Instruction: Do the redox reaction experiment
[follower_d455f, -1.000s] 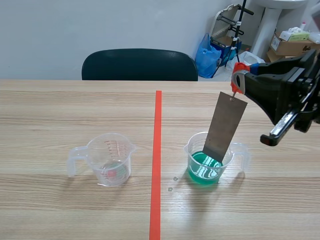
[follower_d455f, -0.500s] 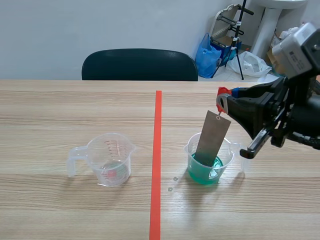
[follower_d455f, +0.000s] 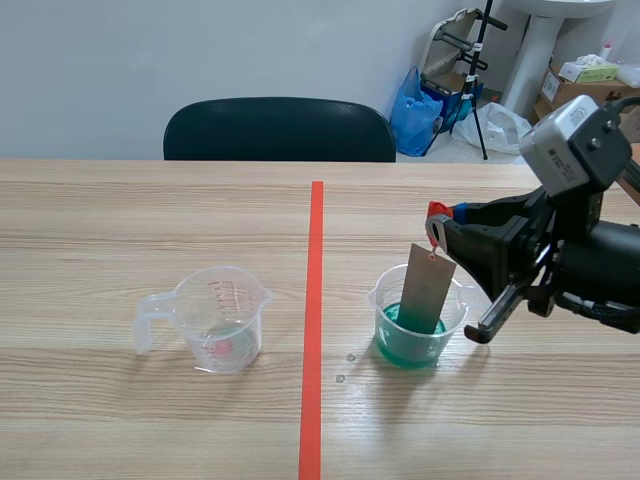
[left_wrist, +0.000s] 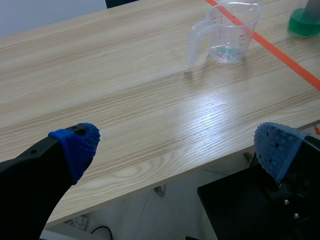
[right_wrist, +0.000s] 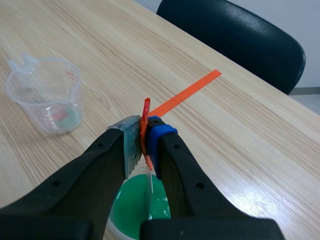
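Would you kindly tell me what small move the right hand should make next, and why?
Probably ease the right hand slightly lower: the metal strip it grips by a red tag has only its lower end in the green liquid.

Frontal overview, two wrist close-ups, shared table (follower_d455f: 120, 200)

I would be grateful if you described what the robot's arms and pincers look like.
The visible arm parts are black. The left pincer has two thick black fingers tipped with blue dotted pads. The right pincer has similar black fingers, with one blue pad and one grey pad. A silver-grey camera box is mounted on the right arm.
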